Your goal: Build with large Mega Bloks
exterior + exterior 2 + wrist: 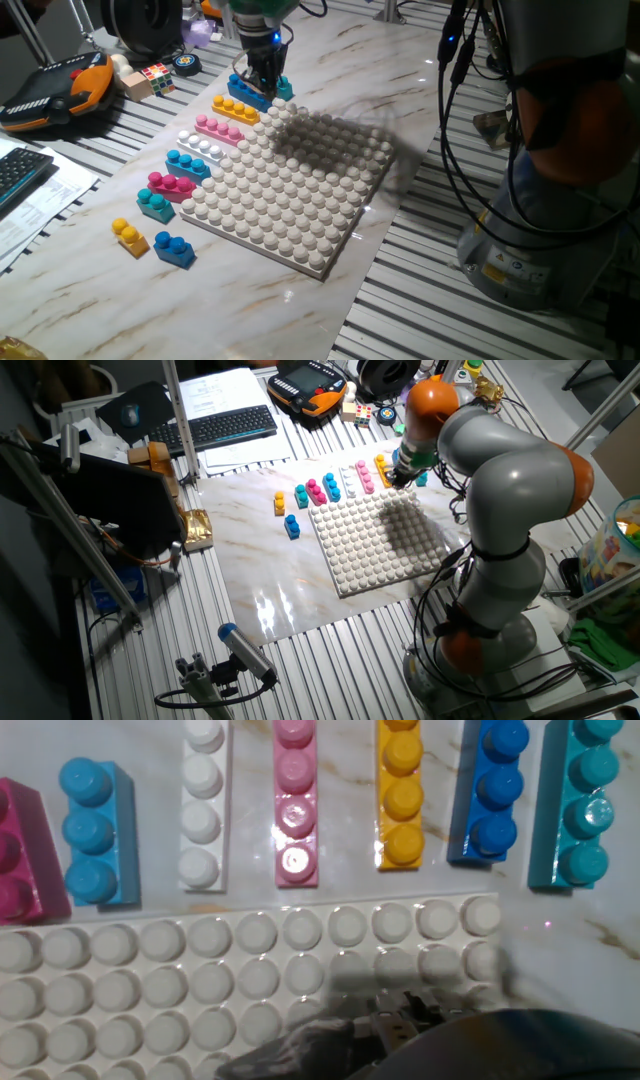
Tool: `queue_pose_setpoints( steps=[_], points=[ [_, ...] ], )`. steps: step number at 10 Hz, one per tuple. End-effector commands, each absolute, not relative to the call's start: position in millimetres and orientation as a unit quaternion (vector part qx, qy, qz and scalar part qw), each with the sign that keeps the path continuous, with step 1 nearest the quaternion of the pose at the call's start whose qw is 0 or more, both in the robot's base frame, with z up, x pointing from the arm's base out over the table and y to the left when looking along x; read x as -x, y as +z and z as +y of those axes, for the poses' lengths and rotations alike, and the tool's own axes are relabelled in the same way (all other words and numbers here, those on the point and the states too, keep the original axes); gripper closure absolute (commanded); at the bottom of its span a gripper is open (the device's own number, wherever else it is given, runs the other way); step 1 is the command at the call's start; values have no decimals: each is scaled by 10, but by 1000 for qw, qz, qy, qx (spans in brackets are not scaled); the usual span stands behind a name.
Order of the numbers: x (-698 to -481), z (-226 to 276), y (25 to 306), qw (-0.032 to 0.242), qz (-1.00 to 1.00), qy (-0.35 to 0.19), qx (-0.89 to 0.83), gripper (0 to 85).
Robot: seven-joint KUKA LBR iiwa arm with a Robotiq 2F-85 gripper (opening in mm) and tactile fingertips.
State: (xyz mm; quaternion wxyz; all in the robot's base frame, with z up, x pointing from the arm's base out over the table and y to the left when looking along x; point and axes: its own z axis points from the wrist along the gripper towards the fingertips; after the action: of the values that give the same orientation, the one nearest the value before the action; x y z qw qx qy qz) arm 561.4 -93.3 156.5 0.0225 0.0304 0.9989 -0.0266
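A white studded baseplate [290,185] lies mid-table; it also shows in the hand view [200,990]. Along its far-left edge stand Mega Bloks in a row: teal [585,800], blue [495,790], yellow [402,795], pink [295,800], white [203,805], light blue [92,830], magenta [20,850]. Three short bricks, teal [155,204], yellow [129,237] and blue [174,248], lie nearer the front. My gripper [264,78] hangs well above the plate, near its far corner. It shows only as a dark blur in the hand view [400,1025], and its jaws are unclear. It holds nothing that I can see.
A small multicoloured puzzle cube [155,75], an orange teach pendant [55,90] and a keyboard [20,170] lie at the left. My arm's grey base [550,220] and black cables [450,150] stand right of the marble board.
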Motion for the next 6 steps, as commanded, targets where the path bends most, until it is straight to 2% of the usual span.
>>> queue_pose_setpoints(
  steps=[1,6],
  points=[
    [-5636,-1011,1550,25,999,-26,-28,843],
    [-5782,-1342,1385,27,999,-11,-33,843]
  ],
)
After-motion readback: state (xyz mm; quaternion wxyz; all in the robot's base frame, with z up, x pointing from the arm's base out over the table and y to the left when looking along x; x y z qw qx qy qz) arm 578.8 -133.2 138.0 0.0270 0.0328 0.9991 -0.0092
